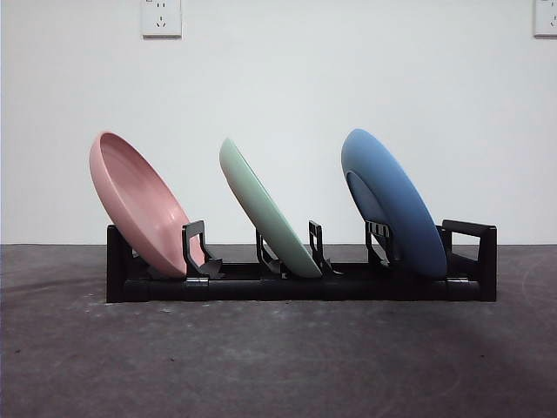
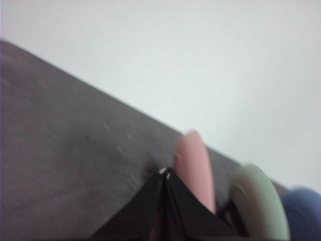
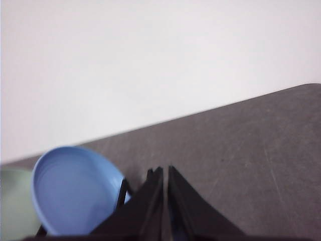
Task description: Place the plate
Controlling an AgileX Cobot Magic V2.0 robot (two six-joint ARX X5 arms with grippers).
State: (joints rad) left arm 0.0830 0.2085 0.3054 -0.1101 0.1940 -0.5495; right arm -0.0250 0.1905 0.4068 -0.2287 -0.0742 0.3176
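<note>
- Nearest in the front view is the bare dark desk (image 1: 278, 357); no arm shows in that view at all.
- Beyond it stands the black rack (image 1: 300, 286), running side to side, with three plates leaning in its slots, all tilted the same way and clear of one another.
- The pink plate (image 1: 139, 205) sits in one end slot, the green plate (image 1: 268, 209) in the middle, and the blue plate (image 1: 392, 202) toward the other end, short of the rack's end frame.
- Left gripper (image 2: 166, 173): the fingers are pressed together and hold nothing; the wrist view, which is blurred, shows the pink plate just beyond the tips, with the green and blue further along.
- Right gripper (image 3: 164, 170): the fingers are nearly together with only a thin slit between them, also empty; the blue plate lies beside them, with a sliver of green at the picture's edge.
- Judged from this, the placing looks done: every plate is seated and both arms are off the plates.
- To finish well, I would draw each arm back from the rack rather than sideways across it, so that no finger clips a rim.
- The pink plate leans furthest out past the rack's end, so it is probably the easiest to knock; the left arm deserves the most care.
- Farthest is the white wall (image 1: 278, 87) with its two sockets.
</note>
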